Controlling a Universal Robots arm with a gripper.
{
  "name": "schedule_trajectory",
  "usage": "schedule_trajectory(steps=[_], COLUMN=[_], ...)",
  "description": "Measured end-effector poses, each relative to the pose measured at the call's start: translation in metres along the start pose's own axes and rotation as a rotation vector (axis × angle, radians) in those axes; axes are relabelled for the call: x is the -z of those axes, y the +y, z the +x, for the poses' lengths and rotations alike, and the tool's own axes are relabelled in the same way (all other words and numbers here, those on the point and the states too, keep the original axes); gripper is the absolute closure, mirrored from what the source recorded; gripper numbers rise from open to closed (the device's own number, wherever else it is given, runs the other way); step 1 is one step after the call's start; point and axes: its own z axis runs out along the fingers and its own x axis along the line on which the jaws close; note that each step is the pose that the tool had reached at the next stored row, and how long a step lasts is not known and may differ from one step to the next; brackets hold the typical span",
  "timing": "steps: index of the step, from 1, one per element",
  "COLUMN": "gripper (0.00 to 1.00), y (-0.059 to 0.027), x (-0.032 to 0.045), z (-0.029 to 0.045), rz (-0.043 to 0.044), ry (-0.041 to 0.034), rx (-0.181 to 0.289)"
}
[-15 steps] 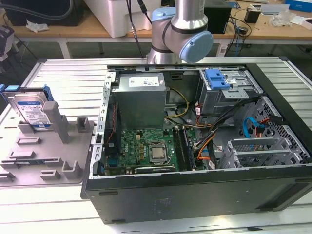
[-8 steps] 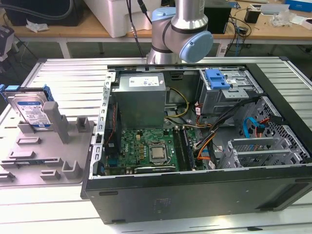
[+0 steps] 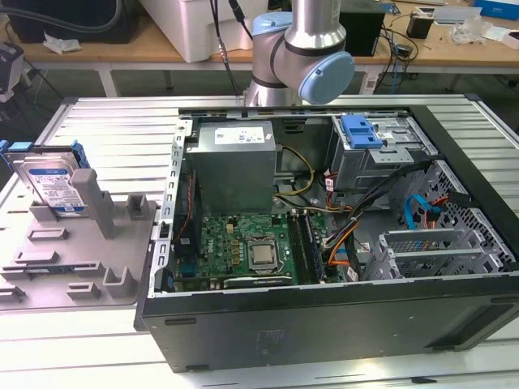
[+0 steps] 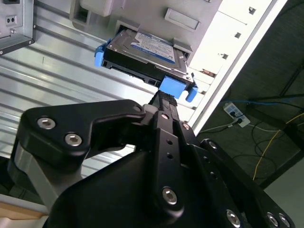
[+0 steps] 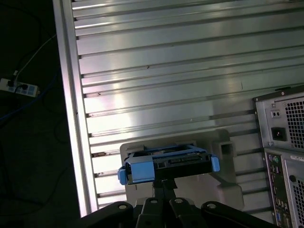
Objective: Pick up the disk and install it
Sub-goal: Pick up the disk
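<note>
blue-framed disk (image 3: pixel 50 185) stood in the grey holder (image 3: pixel 122 267); my gripper (image 4: pixel 164 99), aimed at the disk, looked closed and empty. advancing closed could have knocked the disk from the holder.

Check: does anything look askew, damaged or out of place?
Nothing stands out. The disk stands propped in its gray holder at the exterior view's left, and the open computer case lies flat beside it.

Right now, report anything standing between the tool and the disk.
Nothing visible does. In the second wrist view the tool points at the blue-framed end of the disk, with no object between them.
</note>
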Motion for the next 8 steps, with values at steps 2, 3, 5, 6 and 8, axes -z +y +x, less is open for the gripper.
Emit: schedule_trajectory(steps=[2,3,5,6,8], gripper=[0.76,0.70,0.70,0.70,0.70], y=[0.0000,0.0000,0.0000,0.0000,0.0000], x=[0.0000,0.0000,0.0000,-0.0001,-0.0001], z=[0.0000,0.0000,0.0000,0.0000,-0.0001], rz=[0.0000,0.0000,0.0000,0.0000,0.0000], ry=[0.0000,0.0000,0.0000,0.0000,0.0000], rx=[0.000,0.000,0.000,0.000,0.000])
